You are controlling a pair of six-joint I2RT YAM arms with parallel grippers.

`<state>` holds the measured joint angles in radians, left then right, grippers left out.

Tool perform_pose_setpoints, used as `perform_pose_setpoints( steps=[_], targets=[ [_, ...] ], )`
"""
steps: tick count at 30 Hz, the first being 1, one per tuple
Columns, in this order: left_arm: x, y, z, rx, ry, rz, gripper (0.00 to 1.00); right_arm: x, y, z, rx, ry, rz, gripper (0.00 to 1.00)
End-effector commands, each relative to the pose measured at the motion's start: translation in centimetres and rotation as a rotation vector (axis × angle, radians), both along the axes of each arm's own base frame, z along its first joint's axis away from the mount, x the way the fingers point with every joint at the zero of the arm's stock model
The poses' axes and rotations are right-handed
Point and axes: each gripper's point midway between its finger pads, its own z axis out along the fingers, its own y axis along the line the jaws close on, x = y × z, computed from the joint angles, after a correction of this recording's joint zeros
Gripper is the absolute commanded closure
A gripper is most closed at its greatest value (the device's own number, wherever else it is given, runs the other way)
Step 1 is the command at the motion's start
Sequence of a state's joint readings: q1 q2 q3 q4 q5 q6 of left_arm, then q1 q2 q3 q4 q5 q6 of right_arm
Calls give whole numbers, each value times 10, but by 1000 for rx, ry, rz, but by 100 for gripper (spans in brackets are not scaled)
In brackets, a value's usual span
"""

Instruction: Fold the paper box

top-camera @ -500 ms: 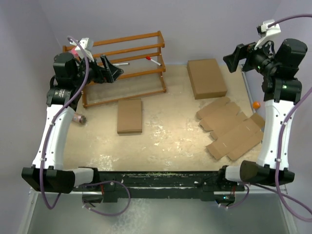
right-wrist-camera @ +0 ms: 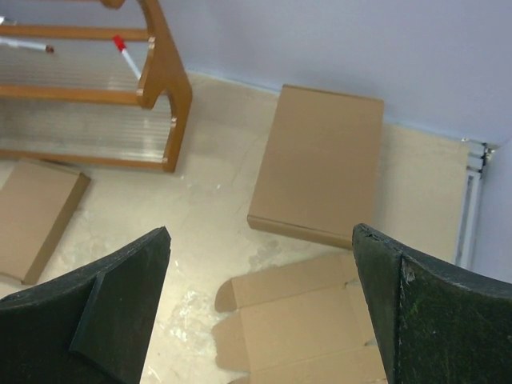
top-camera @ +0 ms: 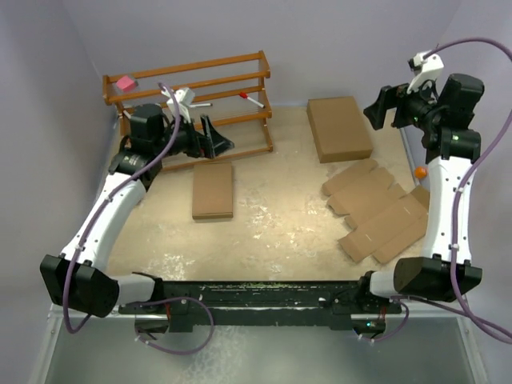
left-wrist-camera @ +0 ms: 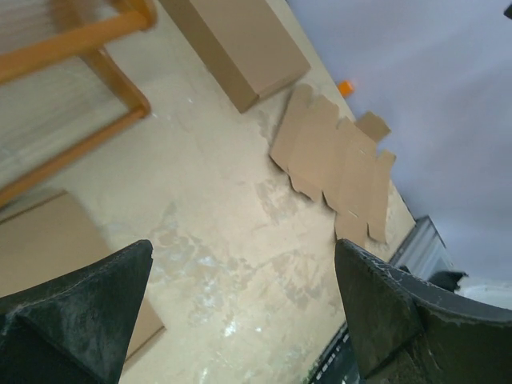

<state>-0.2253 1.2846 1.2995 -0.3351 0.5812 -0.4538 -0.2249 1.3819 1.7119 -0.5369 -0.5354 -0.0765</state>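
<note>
The paper box [top-camera: 376, 212] lies as a flat brown die-cut blank with notched flaps at the table's right side; it also shows in the left wrist view [left-wrist-camera: 332, 172] and the right wrist view [right-wrist-camera: 312, 328]. My left gripper [top-camera: 214, 140] hovers open near the front of the wooden rack, far left of the blank, with nothing between its fingers [left-wrist-camera: 244, 248]. My right gripper [top-camera: 381, 106] hangs open and high at the back right, beyond the blank, and holds nothing [right-wrist-camera: 261, 232].
A large flat brown box [top-camera: 339, 128] lies behind the blank. A smaller closed brown box [top-camera: 213, 190] lies centre-left. The wooden rack [top-camera: 240, 64] at the back left holds a pink item [top-camera: 124, 82] and a red-tipped pen [top-camera: 252, 99]. An orange ball [top-camera: 419, 170] sits at the right edge.
My left arm has swung right and forward, from the rack's left end to its front rail. The right arm has shifted slightly left. Both grippers stay open.
</note>
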Motion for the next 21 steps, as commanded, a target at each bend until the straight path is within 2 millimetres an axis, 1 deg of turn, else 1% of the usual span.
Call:
perform_pose_setpoints(
  steps=[1, 5, 8, 10, 12, 17, 21],
  targets=[
    [-22, -31, 5, -80, -36, -101, 2, -12, 20, -2, -50, -57, 138, 0],
    [-39, -64, -22, -140, 12, -179, 2, -15, 28, -32, -20, 20, 188, 0],
    [-48, -95, -43, -178, 45, -222, 2, -16, 23, -57, -45, 90, 178, 0],
    [-55, -116, -56, -194, 70, -248, 2, -19, 22, -74, -60, 123, 183, 0],
    [-61, -134, -69, -199, 95, -268, 2, -25, 22, -85, -69, 132, 185, 0],
    [-62, -169, -89, -242, 143, -239, 3, -37, 24, -107, -69, 136, 179, 0],
    [-66, -196, -106, -271, 212, -217, 3, -37, 18, -122, -64, 152, 148, 0]
  ],
)
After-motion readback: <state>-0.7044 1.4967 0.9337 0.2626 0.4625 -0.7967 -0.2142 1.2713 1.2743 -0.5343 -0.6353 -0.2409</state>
